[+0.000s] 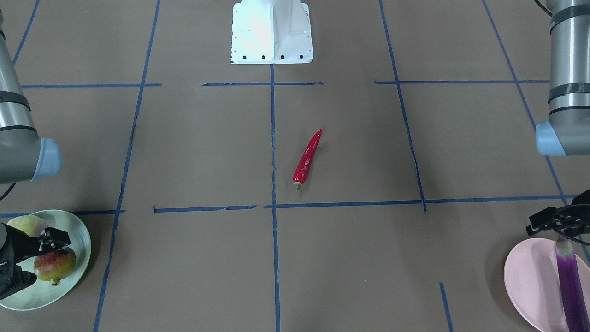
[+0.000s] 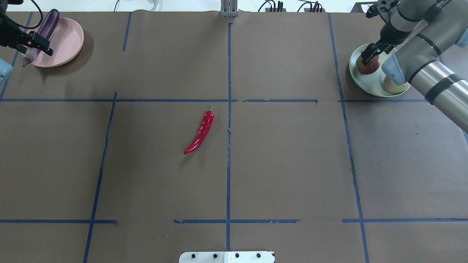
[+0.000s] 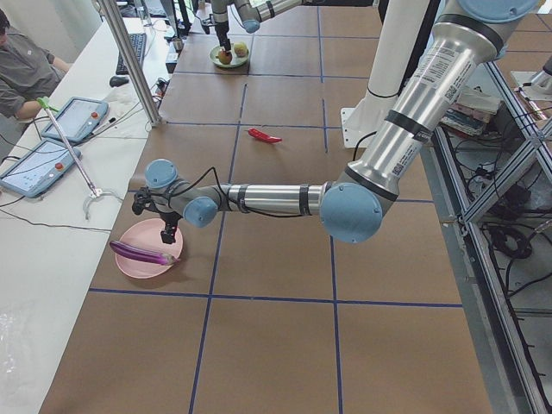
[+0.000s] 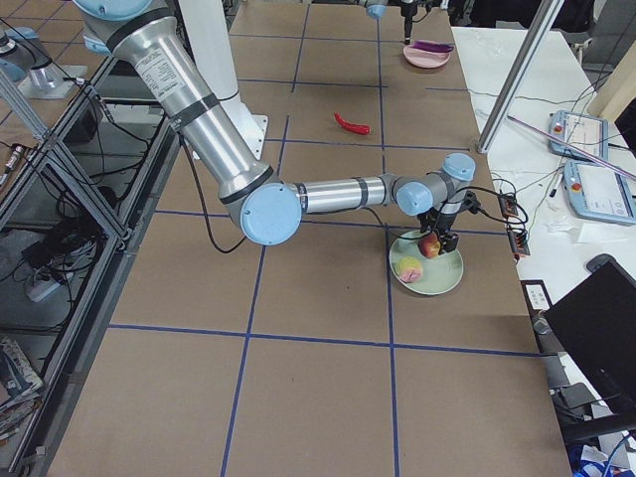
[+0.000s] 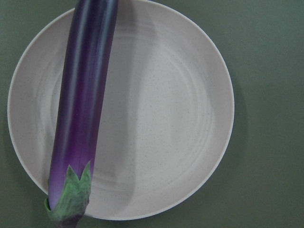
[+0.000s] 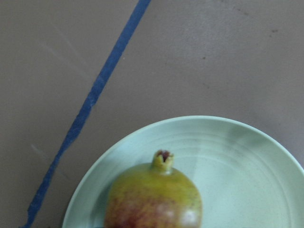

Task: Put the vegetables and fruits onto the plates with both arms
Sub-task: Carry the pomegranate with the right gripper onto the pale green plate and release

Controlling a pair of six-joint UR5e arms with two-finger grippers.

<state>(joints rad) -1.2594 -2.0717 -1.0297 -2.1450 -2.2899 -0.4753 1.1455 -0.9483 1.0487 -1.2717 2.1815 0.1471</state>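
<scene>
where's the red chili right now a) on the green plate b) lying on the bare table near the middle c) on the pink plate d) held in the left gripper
B: the red chili lies on the table beside the centre tape line, while the pink plate holds only the eggplant and the green plate holds only the two fruits.

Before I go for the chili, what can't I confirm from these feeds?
1. Right end effector: it sits at the blushed fruit; neither the front-facing nor the overhead view shows grip or gap, and its wrist view shows no fingers.
2. Left end effector: cut by the front-facing view's right edge, small and dark overhead; open, but how wide is unclear.
3. Pale fruit: partly hidden by the right arm overhead.
</scene>
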